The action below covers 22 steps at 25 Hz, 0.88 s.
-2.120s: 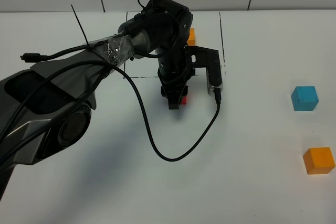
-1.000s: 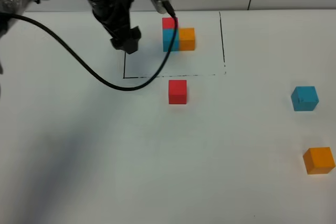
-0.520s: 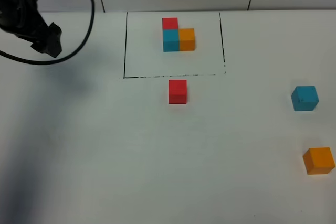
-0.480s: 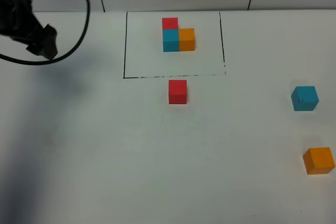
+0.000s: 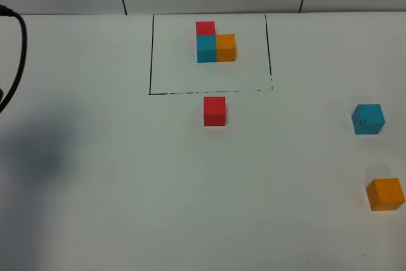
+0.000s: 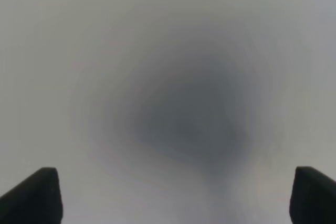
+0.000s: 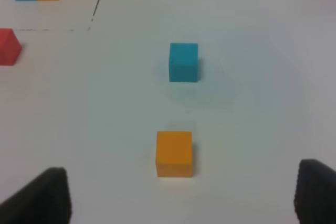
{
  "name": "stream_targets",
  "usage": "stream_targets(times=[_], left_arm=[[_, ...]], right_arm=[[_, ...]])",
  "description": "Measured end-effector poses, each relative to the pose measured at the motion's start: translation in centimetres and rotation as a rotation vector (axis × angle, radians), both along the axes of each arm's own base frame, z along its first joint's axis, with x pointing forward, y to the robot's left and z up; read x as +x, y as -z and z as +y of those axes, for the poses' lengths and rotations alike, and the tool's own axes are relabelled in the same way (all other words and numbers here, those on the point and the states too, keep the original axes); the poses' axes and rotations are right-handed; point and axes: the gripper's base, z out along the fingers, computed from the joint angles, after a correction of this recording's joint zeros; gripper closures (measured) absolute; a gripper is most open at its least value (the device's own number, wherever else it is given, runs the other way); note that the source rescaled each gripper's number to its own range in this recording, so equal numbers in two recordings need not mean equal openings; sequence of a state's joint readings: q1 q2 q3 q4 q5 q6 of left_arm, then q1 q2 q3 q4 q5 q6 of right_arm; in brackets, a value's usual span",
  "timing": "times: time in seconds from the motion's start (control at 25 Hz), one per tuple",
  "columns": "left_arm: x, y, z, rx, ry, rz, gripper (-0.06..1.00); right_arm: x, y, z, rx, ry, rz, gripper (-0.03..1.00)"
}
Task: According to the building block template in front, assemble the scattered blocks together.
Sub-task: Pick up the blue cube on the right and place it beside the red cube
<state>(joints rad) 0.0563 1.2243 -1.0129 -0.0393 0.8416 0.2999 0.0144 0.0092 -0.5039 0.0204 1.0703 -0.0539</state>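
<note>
Red is sitting closest to the goal: the red block (image 5: 214, 111) is lying just outside the near line of the black frame (image 5: 151, 55), in front of the building block template (image 5: 214, 44), while the cyan-blue block (image 5: 368, 118) and the orange block (image 5: 385, 194) are lying well apart from it, out on the right of the table (image 5: 190, 188). The left gripper (image 6: 173, 195) is hanging spread wide over bare surface with nothing between its jaws, and the right gripper (image 7: 177, 198) is likewise standing open and empty, looking down on the orange and cyan-blue cubes. The likeliest trouble, as I am judging it, is coming from the joining itself: a cube brought in skewed or pressed too hard could be shoving the red one across the line or turning it, leaving gaps. An off-centre pinch could also be twisting a cube in the jaws, and the colour order is easy to swap, since the template is showing red on the far side of cyan-blue and orange at its right. A black cable (image 5: 19, 49) is looping at the left margin and could be dragging across the table. Room is looking generous — a broad bare stretch is lying between the red cube and the other two, though the orange one is sitting close to the right margin of the high view.
</note>
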Motion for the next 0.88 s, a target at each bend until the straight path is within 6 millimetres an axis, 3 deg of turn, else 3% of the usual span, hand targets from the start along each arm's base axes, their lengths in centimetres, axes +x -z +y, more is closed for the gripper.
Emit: stream_targets(times=[0.2, 0.4, 0.68, 0.88], left_arm=[[-6.6, -0.8, 0.0, 0.002, -0.082, -0.118, -0.03], [-12.4, -0.1, -0.3, -0.016, -0.118, -0.245, -0.02], [-18.4, 0.8, -0.9, -0.043, -0.087, -0.361, -0.01], [-21.4, 2.0, -1.1, -0.062, -0.083, -0.425, 0.0]], right_arm=[[0.0, 0.0, 0.0, 0.0, 0.0, 0.0, 0.24], [0.0, 0.0, 0.0, 0.0, 0.0, 0.0, 0.24], [0.0, 0.0, 0.0, 0.0, 0.0, 0.0, 0.24], [0.0, 0.0, 0.0, 0.0, 0.0, 0.0, 0.24]])
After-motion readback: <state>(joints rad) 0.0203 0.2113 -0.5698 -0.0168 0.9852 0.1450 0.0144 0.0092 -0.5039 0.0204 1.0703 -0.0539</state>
